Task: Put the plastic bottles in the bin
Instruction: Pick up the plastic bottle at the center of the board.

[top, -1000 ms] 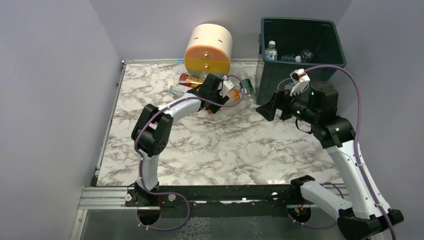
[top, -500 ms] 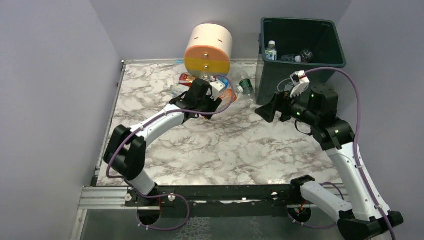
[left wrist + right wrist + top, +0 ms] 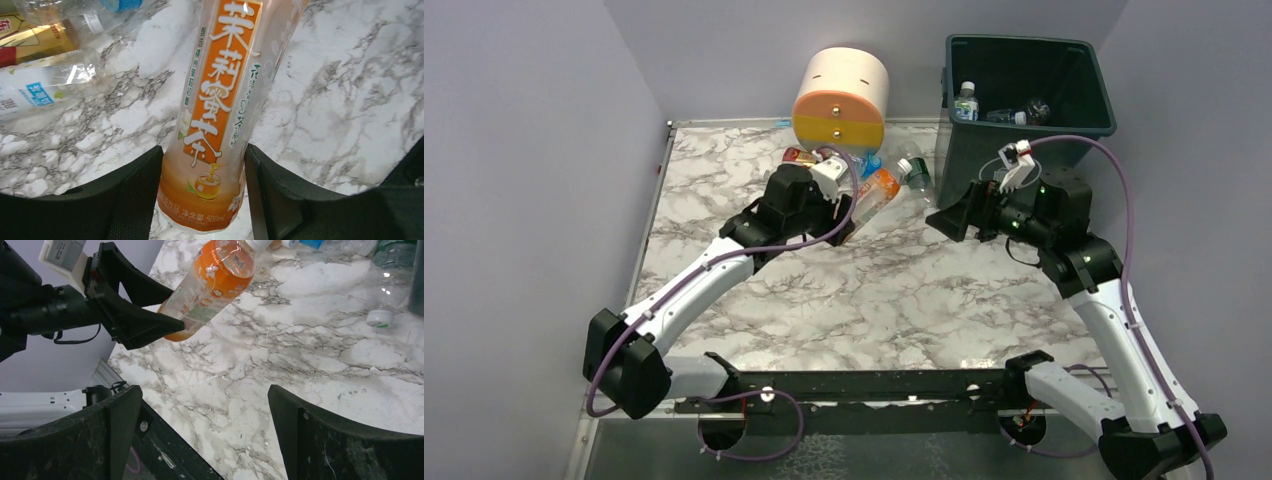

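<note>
My left gripper [image 3: 848, 222] is shut on the bottom end of an orange-label tea bottle [image 3: 876, 190], held tilted well above the marble table; the wrist view shows its fingers [image 3: 135, 192] pressed on both sides of the bottle [image 3: 220, 100]. Other plastic bottles lie in a pile by the drawer unit: a clear green-label one [image 3: 916, 172], a red one [image 3: 799, 157], and a clear blue-label one [image 3: 45, 87]. The dark green bin [image 3: 1104, 100] stands at the back right with bottles [image 3: 966, 102] inside. My right gripper [image 3: 949, 220] is open and empty in front of the bin.
A cream, orange and yellow round drawer unit [image 3: 841, 95] stands at the back centre, behind the bottle pile. Purple walls close in the table on the left, back and right. A metal rail [image 3: 824, 385] runs along the near edge.
My left arm has pulled back to the left and nearer, drawing the orange bottle out of the pile. My right gripper has shifted slightly left.
</note>
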Controlling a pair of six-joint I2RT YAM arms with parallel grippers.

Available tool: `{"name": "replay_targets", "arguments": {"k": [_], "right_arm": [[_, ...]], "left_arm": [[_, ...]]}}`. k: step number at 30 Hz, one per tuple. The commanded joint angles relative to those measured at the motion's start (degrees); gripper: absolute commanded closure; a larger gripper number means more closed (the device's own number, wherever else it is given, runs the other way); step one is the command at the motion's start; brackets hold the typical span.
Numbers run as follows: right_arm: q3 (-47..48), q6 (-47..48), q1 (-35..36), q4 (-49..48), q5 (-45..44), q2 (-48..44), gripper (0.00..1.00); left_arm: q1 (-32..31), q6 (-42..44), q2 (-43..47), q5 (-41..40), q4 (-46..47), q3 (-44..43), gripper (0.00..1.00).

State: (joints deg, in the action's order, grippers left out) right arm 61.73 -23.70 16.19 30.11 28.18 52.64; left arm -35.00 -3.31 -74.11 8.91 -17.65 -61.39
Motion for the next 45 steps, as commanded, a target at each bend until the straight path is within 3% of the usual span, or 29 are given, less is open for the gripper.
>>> {"name": "replay_targets", "arguments": {"k": [1, 8, 19, 45], "right_arm": [[-1.24, -3.6, 0.25, -5.36, 4.28, 1.44, 0.0], [-5.11, -10.21, 0.25, -15.62, 7.5, 2.07, 0.0], [-9.18, -19.29, 0.52, -28.74, 9.24, 5.32, 0.0], [-3.41, -20.35, 9.19, -35.34, -1.85, 16.65, 0.0]], "left_arm": [[-0.33, -6.41, 3.9, 5.95, 1.11, 1.55, 0.39], [-0.33, -13.1, 7.77, 10.61, 5.09, 3.66, 0.39], [-0.33, -16.64, 9.83, 13.14, 8.06, 5.7, 0.39], [-0.33, -17.34, 9.39, 14.29, 9.21, 5.6, 0.39]]}}
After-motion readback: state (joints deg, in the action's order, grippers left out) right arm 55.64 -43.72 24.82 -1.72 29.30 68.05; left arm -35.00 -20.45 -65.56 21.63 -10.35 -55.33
